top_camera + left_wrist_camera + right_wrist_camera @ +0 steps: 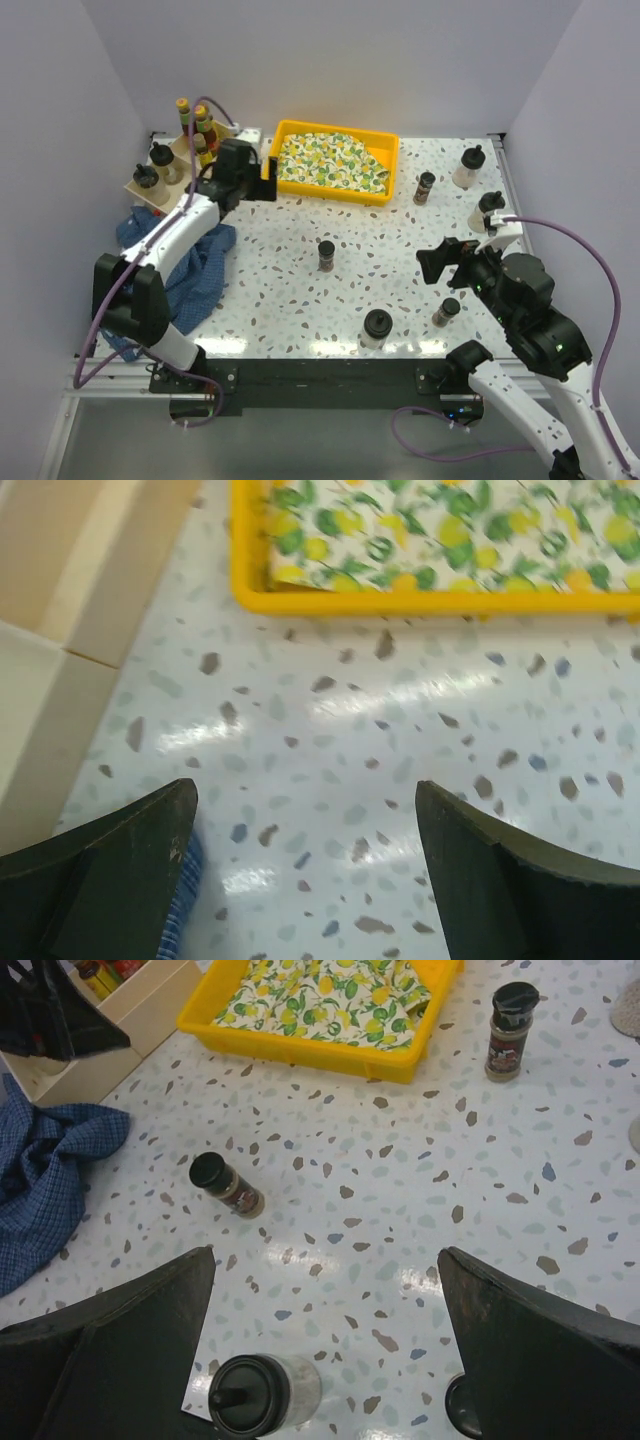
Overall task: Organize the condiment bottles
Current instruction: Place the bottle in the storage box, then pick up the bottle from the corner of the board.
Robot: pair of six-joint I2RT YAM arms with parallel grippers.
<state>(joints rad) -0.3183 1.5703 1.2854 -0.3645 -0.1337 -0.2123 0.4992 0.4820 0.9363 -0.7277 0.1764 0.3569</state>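
Several condiment bottles stand loose on the table: a brown spice jar (326, 254) in the middle, a clear squat bottle (375, 328) at the front, a spice jar (446, 312) beside it, another spice jar (425, 187), and two clear bottles (468, 167) (490, 210) at the right. Two clear bottles (160, 157) and slim sauce bottles (203, 128) stand in the wooden box (140, 192). My left gripper (270, 182) (305, 790) is open and empty between the box and the yellow tray. My right gripper (432, 265) (325, 1252) is open and empty high over the right part of the table.
The yellow tray (290, 183) (420, 602) (300, 1048) with patterned cloth sits at the back. A blue cloth (195, 265) (45, 1185) lies bunched at the left beside the wooden box (60, 630). A dark cap (460, 1407) shows partly behind my right finger.
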